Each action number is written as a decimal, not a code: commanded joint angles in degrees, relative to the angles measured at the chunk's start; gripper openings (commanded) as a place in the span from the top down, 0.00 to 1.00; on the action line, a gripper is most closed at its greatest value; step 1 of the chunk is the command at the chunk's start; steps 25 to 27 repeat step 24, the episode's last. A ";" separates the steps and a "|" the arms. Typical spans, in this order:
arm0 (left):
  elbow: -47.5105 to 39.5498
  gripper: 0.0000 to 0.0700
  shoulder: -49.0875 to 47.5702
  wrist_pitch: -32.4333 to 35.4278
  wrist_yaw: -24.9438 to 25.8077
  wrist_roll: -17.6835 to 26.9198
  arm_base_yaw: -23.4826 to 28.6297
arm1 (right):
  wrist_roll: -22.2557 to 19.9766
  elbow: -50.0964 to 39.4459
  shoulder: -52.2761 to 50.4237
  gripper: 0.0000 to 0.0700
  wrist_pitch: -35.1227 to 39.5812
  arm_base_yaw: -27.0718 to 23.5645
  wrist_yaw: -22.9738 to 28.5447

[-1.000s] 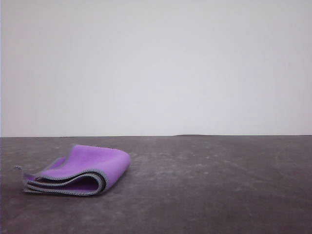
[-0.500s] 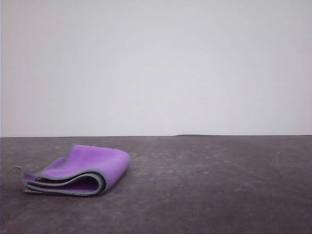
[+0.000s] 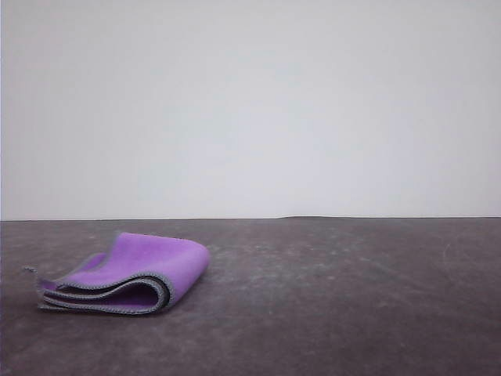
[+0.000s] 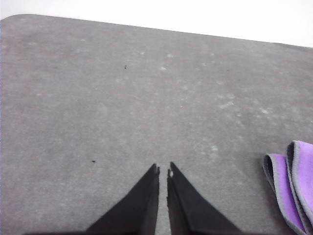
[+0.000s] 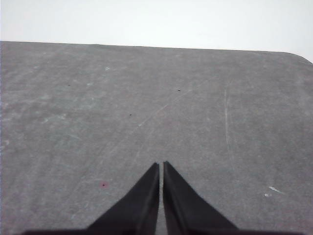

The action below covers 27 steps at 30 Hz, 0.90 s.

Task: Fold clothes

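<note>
Purple fleece is showing on the outside of the cloth (image 3: 133,274), which is lying folded over on itself on the left part of the dark grey desk (image 3: 337,298) in the front view, its stitched grey edging stacked in loose layers at the near side. The layers are gaping rather than lying flat, with a dark gap between them and one corner sticking up at the far left.

In the left wrist view the left pincer (image 4: 163,171) is hanging over bare desk with its two black fingers nearly touching and nothing between them; the edge of the cloth (image 4: 293,186) is lying well off to one side of it. In the right wrist view the right pincer (image 5: 161,166) is likewise drawn together, holding nothing, above scuffed desk surface (image 5: 146,98).

The fold looks done or nearly so, and the main risk is probably the springy stack itself: the upper layers are bulging, so they could be slipping open if nothing presses them down. If another fold or a tidy-up is wanted, a pincer going in at the gaping edge may be catching only the top layer and peeling it back, or be dragging the whole light bundle across the smooth desk instead of lifting it.
</note>
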 commanded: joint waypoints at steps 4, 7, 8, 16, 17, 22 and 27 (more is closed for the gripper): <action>-1.16 0.98 -0.11 -0.33 -0.20 0.01 -0.11 | -0.37 -0.26 0.00 0.99 0.76 -0.11 0.22; -1.16 0.98 -0.11 -0.33 -0.20 -0.01 -0.11 | -0.37 -0.26 0.00 0.99 0.77 -0.11 0.22; -1.16 0.98 -0.11 -0.33 -0.20 0.00 -0.11 | -0.37 -0.26 0.00 0.99 0.77 -0.11 0.22; -1.16 0.98 -0.11 -0.33 -0.20 -0.02 -0.11 | -0.37 -0.26 0.00 0.99 0.75 -0.11 0.22; -1.16 0.98 -0.11 -0.33 -0.20 0.00 -0.11 | -0.37 -0.26 0.00 0.99 0.74 -0.11 0.22; -1.16 0.98 -0.11 -0.33 -0.20 0.01 -0.11 | -0.37 -0.26 0.00 0.99 0.77 -0.11 0.22; -1.16 0.98 -0.11 -0.33 -0.20 0.01 -0.11 | -0.37 -0.26 0.00 0.99 0.76 -0.11 0.22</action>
